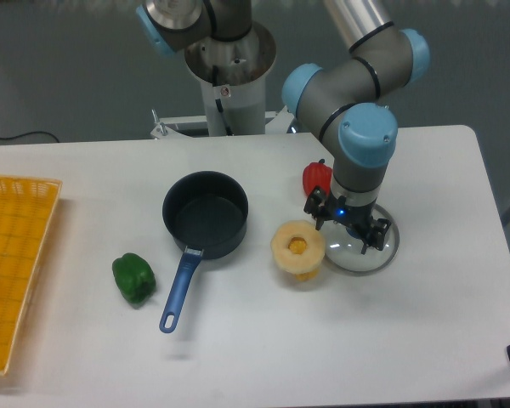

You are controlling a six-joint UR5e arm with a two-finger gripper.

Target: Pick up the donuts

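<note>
**Donuts lay just image-left of the gripper, not yet held**

Landmark: dark pot (206, 212). The donuts (298, 250) sat on the table just right of the pot, near its rim, upright, hole facing up; a ring, so no long axis to favour. The gripper (347, 228) hung farther from the pot on the same side, over the glass lid (363, 252), holding nothing visible. Finger spread was wide. Judgement: a short shift toward the pot, then descent. A red pepper (315, 177) sat behind.
</note>
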